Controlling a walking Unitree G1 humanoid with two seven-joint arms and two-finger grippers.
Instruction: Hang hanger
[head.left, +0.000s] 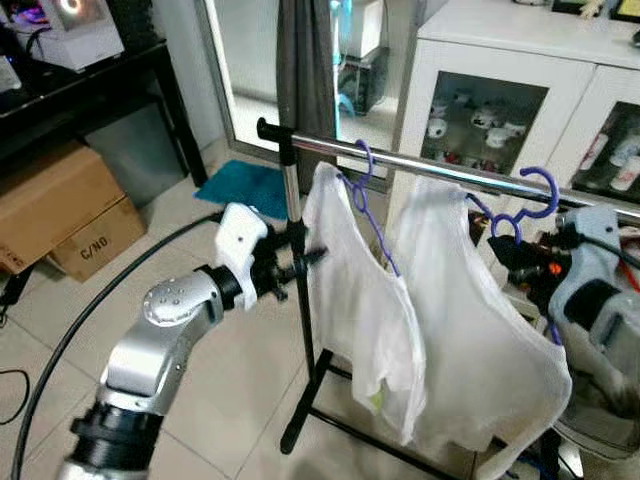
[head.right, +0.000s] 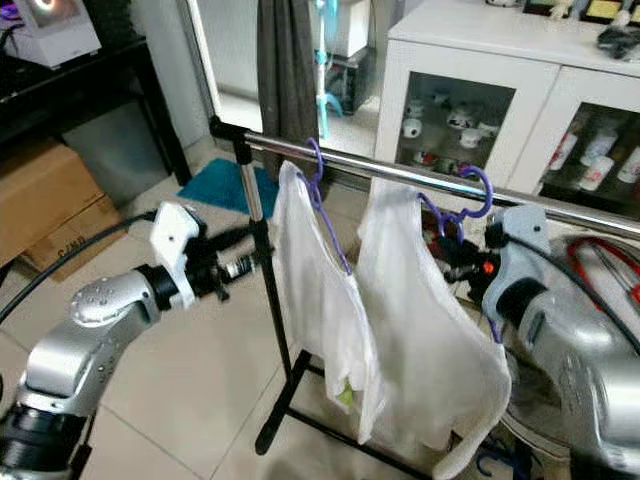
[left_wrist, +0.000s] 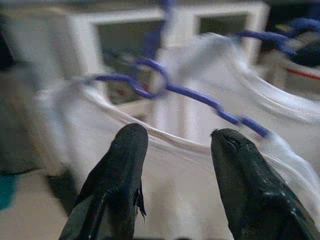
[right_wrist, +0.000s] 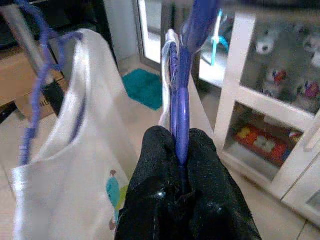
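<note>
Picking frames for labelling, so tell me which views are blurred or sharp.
Left wrist view: soft throughout, the purple hanger smeared. Right wrist view: held hanger blurred near the lens, cabinet clearer. Both eye views: fairly sharp, glare on the rail.

We can read one marking only: black letters "C/NO" printed on the side of the lower cardboard box (head.left: 97, 240) standing on the floor at the robot's left. Any print on the items behind the cabinet glass is too small for us to read.
</note>
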